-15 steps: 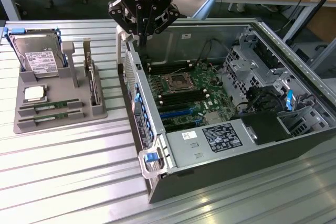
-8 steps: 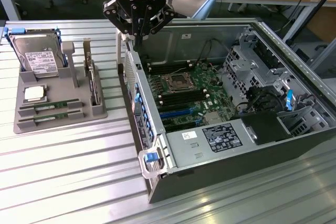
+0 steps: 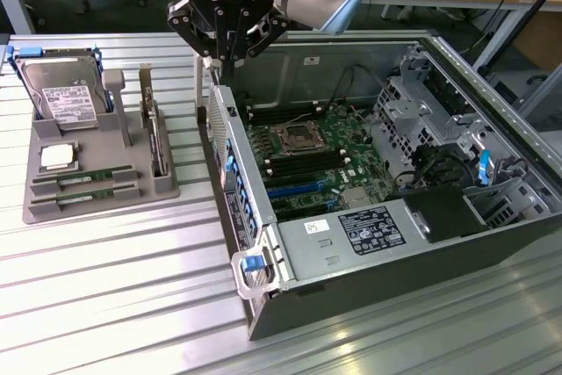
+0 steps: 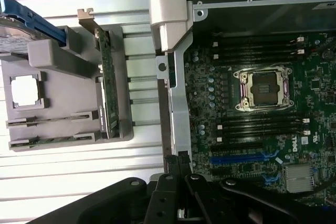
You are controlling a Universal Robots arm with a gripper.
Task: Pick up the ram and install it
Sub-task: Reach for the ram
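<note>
Two ram sticks lie on edge in slots at the front of the grey tray: one ram and a second ram beside it. They are thin and green. My gripper hangs shut and empty above the far end of the left wall of the open computer case, to the exterior view's right of the tray. Inside the case, the motherboard shows black memory slots on both sides of the open processor socket.
The tray also holds a hard drive, a square silver processor chip and an upright green expansion card. A power supply and drive cages fill the case's other parts. Everything rests on a ribbed metal table.
</note>
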